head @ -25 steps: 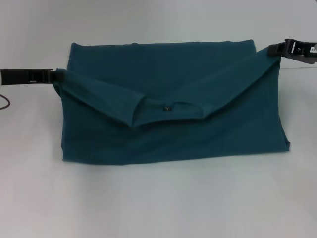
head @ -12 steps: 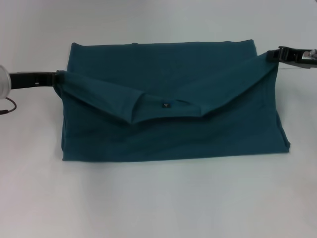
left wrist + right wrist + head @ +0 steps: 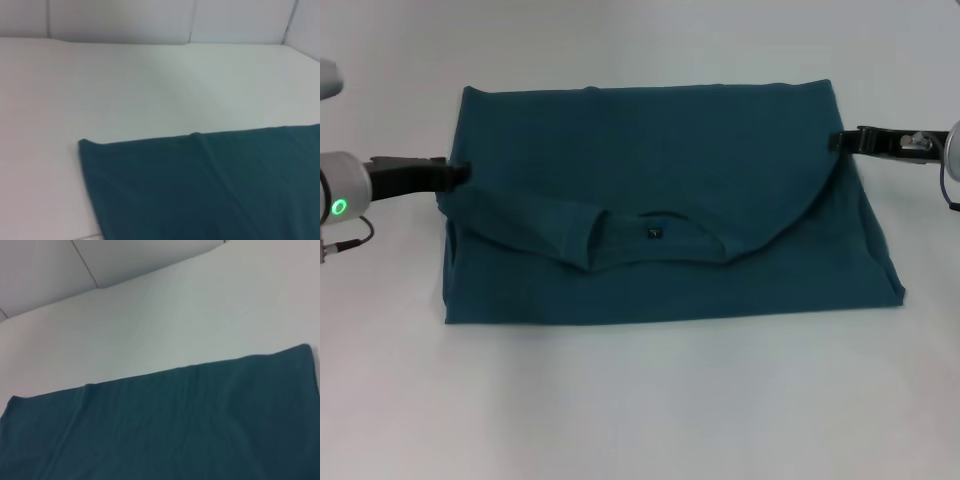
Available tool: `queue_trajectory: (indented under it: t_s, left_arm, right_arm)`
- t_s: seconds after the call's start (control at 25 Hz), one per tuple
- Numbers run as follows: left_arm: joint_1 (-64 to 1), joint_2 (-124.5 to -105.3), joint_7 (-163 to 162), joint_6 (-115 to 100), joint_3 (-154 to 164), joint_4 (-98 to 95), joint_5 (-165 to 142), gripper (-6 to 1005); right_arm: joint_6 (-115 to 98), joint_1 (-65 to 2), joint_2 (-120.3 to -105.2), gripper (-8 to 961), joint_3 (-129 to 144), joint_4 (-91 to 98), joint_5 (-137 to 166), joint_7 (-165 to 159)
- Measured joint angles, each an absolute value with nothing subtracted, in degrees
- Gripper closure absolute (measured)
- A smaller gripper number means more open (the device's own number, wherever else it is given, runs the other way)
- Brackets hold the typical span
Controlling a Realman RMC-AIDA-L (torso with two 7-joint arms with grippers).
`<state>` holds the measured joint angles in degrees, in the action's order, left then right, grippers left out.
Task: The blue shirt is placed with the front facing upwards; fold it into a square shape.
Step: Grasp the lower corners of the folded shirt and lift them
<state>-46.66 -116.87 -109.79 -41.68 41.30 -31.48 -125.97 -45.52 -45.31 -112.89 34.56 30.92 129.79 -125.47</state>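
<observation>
No readable text is showing anywhere. The blue shirt [image 3: 660,150] is lying folded with plain teal cloth facing up; no lettering is visible on it. A small dark neck label [image 3: 654,233] is sitting inside the collar, too small to read. A green ring light [image 3: 338,207] is glowing on the left arm's wrist, carrying no characters. Wrist views are showing only plain cloth, bare table and wall.

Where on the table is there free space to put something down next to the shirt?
Bare white table runs wide along the blue shirt's near edge, and narrower beyond its far edge. The shirt's two ends are crowded: left gripper at one, right gripper at the other.
</observation>
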Motion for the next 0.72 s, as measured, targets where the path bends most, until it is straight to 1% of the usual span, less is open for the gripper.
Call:
queue_trajectory:
  t_s: [0.08, 0.2, 0.36, 0.4, 0.48, 0.52, 0.6, 0.72]
  left_arm:
    - [-45.4, -117.23, -110.3, -42.3, 41.3, -33.8, -126.0, 813]
    - [-42.4, -117.96, -112.7, -46.5, 41.4, -38.9, -126.0, 685]
    - [-38.1, -118.26, -116.4, -55.5, 41.5, -44.6, -126.0, 502]
    - [-36.7, -118.74, -116.6, -57.7, 41.7, -46.0, -126.1, 453]
    - [-34.0, -120.48, -116.5, -60.3, 42.2, -49.5, -126.1, 356]
    - [-32.6, -121.44, -116.4, -60.8, 42.8, -51.2, -126.1, 329]
    - [-29.6, -123.15, -116.3, -61.2, 45.6, -54.5, -126.2, 276]
    - [-26.9, -123.88, -117.9, -60.6, 50.5, -56.5, -127.2, 196]
  right_arm:
    - [-46.2, -44.7, -112.93, 668, 35.0, 32.3, 129.8, -125.2]
    - [-49.0, -43.0, -113.09, 549, 35.1, 36.0, 129.6, -124.7]
    - [-55.6, -39.8, -113.32, 383, 35.2, 41.4, 129.6, -124.7]
    - [-57.2, -38.8, -113.56, 341, 35.1, 42.6, 129.6, -124.7]
    - [-58.9, -36.5, -114.56, 272, 34.8, 45.3, 129.6, -124.8]
    - [-59.2, -35.3, -115.19, 246, 34.8, 46.6, 129.6, -124.9]
    - [-59.4, -34.0, -115.70, 192, 34.7, 47.5, 129.6, -125.0]
    - [-59.9, -33.1, -115.82, 113, 34.7, 47.5, 129.6, -125.1]
